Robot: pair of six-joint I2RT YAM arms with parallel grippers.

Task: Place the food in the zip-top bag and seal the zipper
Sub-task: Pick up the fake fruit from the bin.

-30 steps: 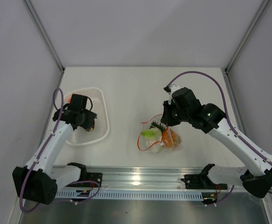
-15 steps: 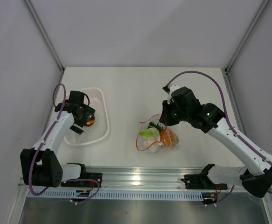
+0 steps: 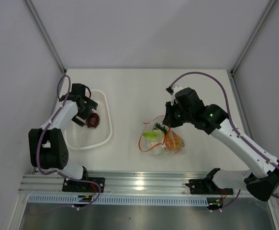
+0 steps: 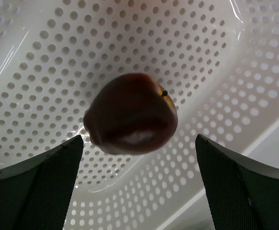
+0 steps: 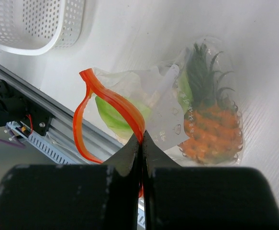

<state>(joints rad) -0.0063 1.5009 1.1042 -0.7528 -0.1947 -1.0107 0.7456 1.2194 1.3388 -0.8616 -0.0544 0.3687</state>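
Note:
A dark red-purple piece of food (image 4: 132,115) lies loose on the floor of the white mesh basket (image 3: 89,138). My left gripper (image 4: 139,189) hovers open just above it, a finger on each side and neither touching. From overhead that piece (image 3: 94,120) sits right beside the left gripper (image 3: 85,114). The zip-top bag (image 3: 164,143) lies mid-table with its mouth gaping. Inside are an orange pineapple (image 5: 211,132) and a pale green leafy vegetable (image 5: 111,112). My right gripper (image 5: 141,136) is shut on the red-orange zipper (image 5: 115,103), holding the upper lip up.
The basket's corner (image 5: 29,24) shows at the right wrist view's top left. The metal rail (image 3: 139,184) with both arm bases runs along the near edge, close to the bag's mouth. Walls enclose the table on the left, back and right.
My left gripper opened wide and swung toward the basket's far left side, uncovering the dark red piece. The right gripper and bag shifted only slightly.

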